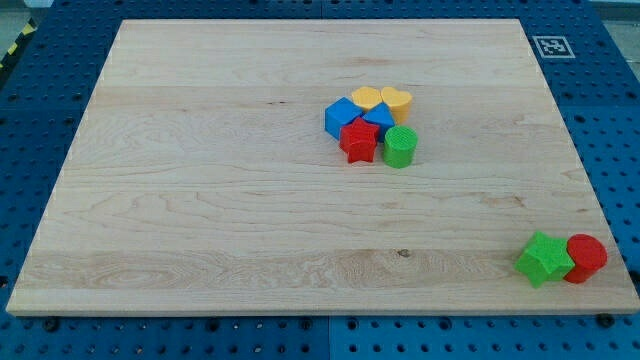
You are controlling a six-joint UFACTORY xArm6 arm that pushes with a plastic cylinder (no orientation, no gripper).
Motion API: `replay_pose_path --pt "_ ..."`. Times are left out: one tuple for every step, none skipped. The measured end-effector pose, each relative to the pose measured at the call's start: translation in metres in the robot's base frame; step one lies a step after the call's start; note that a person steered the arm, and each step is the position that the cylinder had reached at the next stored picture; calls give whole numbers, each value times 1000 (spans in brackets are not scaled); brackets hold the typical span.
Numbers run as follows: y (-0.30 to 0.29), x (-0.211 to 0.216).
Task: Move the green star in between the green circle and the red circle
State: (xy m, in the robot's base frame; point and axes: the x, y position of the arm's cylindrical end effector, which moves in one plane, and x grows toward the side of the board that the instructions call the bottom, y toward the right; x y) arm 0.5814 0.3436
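Note:
The green star (544, 258) lies near the board's bottom right corner, touching the red circle (586, 257) on its right. The green circle (400, 146) stands near the board's middle, at the right lower edge of a tight cluster of blocks, far up and left of the star. My tip and the rod do not show in the camera view.
The cluster holds a red star (358, 141), a blue cube (342, 116), another blue block (379, 116), a yellow hexagon-like block (367, 97) and a yellow heart (397, 100). The wooden board (200, 200) rests on a blue pegboard table; a marker tag (552, 45) sits at top right.

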Motion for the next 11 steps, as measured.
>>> replay_pose_path --pt "0 0" --pt "-1 0" --pt "-31 8" --pt "-71 22" --pt "-112 26" --pt "-151 9" --pt "-170 -28" --pt "-172 -19" --pt "-192 -4" --pt "-214 8" --pt "-215 -57"
